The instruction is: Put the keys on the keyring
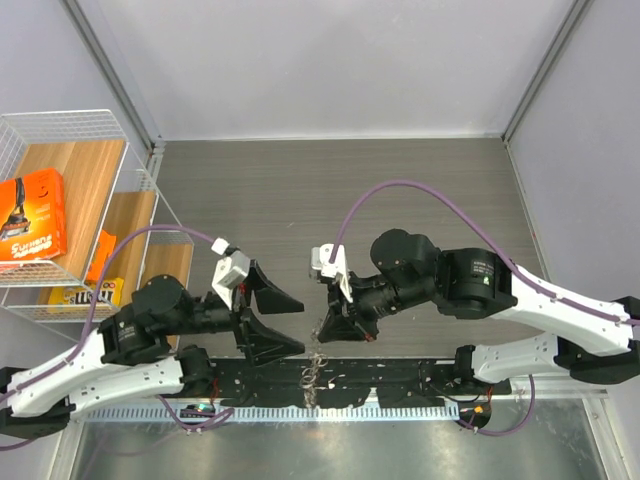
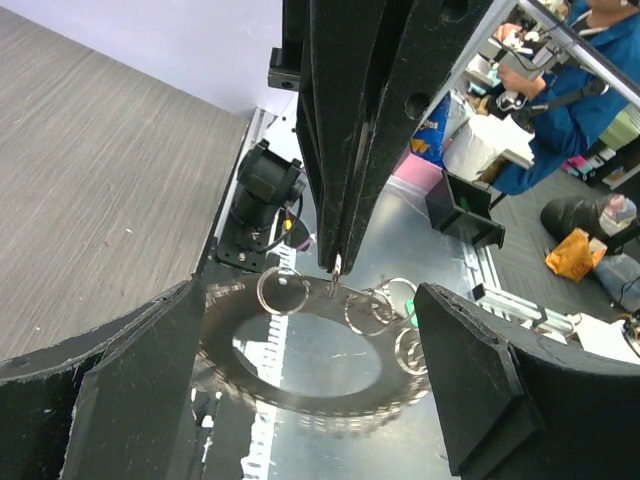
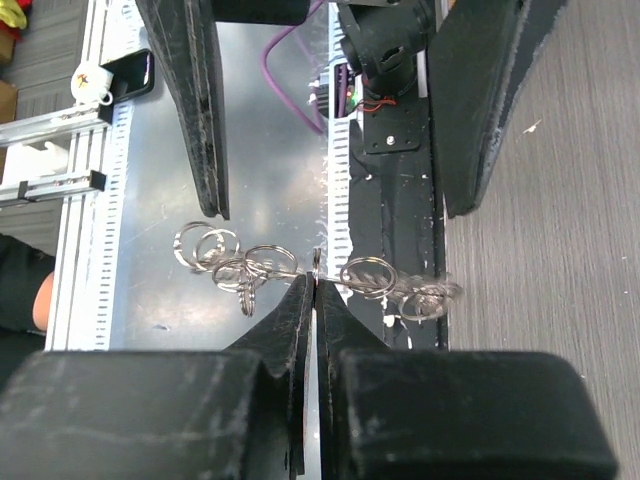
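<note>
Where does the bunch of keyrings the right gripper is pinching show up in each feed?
Top external: keyring bunch dangles low centre, below the right gripper, over the black base rail.
Left wrist: centre, strung just under the right gripper's shut tips.
Right wrist: mid-frame, a horizontal row either side of those tips.
Shared landmark: the right gripper's shut tips.

Two robot arms face each other over a grey wood-grain table, left gripper spread wide, right gripper pinched on a silvery keyring, wire basket with orange box at left.
</note>
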`<state>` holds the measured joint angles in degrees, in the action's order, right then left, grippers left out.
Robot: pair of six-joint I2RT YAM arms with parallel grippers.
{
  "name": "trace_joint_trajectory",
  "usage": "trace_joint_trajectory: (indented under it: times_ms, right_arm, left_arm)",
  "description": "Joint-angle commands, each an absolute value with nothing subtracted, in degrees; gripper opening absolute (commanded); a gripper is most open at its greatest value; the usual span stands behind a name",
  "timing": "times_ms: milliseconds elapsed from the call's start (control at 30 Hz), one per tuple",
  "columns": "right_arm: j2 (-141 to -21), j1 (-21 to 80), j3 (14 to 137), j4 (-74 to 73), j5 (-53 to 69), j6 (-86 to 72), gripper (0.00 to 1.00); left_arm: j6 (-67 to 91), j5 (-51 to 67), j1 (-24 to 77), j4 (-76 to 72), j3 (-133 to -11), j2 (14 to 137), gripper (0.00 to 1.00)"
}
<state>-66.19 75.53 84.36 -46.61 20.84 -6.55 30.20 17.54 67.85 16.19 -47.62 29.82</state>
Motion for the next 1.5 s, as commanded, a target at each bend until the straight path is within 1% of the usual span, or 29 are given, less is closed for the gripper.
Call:
trace_joint_trajectory:
  times_ms: [0,133,300,433,500,600,833,933,1033,1133,1300,1367,1467]
  right_arm:
    - [-67.23,75.94,88.94,-47.72,24.25,-5.19,0.06]
    - [-67.85,75.94,89.30,-47.20,24.00,-5.62,0.06]
    - [-68.11,75.94,89.73,-46.58,23.38,-6.33,0.06]
    - [-68.47,76.02,90.35,-46.50,21.71,-6.33,0.05]
    - [-68.99,75.94,90.79,-46.49,21.97,-6.59,0.06]
    - [-69.78,75.94,91.05,-46.58,21.80,-6.77,0.06]
    - [-70.23,75.94,91.14,-46.05,22.06,-6.94,0.06]
    - [-69.96,76.02,91.05,-45.79,21.89,-7.03,0.06]
    - [-69.70,75.94,91.32,-45.79,20.92,-7.12,0.05]
    - [-69.43,75.94,91.58,-45.70,20.13,-7.21,0.06]
    - [-69.52,75.94,92.11,-45.70,19.25,-7.56,0.06]
    - [-69.61,75.94,92.37,-45.62,18.99,-7.56,0.06]
    - [-69.78,75.94,92.98,-45.53,18.98,-7.56,0.06]
  left_arm:
    - [26.19,22.32,67.85,16.53,-50.10,32.25,0.92]
    - [26.54,24.69,67.94,13.19,-48.69,33.13,0.83]
    - [26.81,26.36,67.94,11.43,-48.08,34.36,0.76]
    - [26.46,27.86,67.94,11.07,-48.78,35.42,0.66]
    - [26.10,27.69,67.85,11.42,-49.04,35.94,0.64]
    - [25.75,28.12,67.94,11.34,-49.57,36.82,0.57]
    - [24.61,29.00,67.85,12.65,-50.36,37.70,0.35]
    - [24.35,29.09,67.94,13.09,-50.45,37.44,0.29]
    - [24.08,29.18,67.94,13.62,-50.36,36.92,0.31]
    - [24.34,29.35,67.85,13.54,-49.92,36.30,0.36]
    - [24.70,28.74,67.85,14.15,-49.57,36.12,0.65]
    - [24.70,29.00,67.85,14.24,-49.57,36.12,0.67]
    - [24.70,28.92,67.85,14.24,-49.57,36.56,0.68]
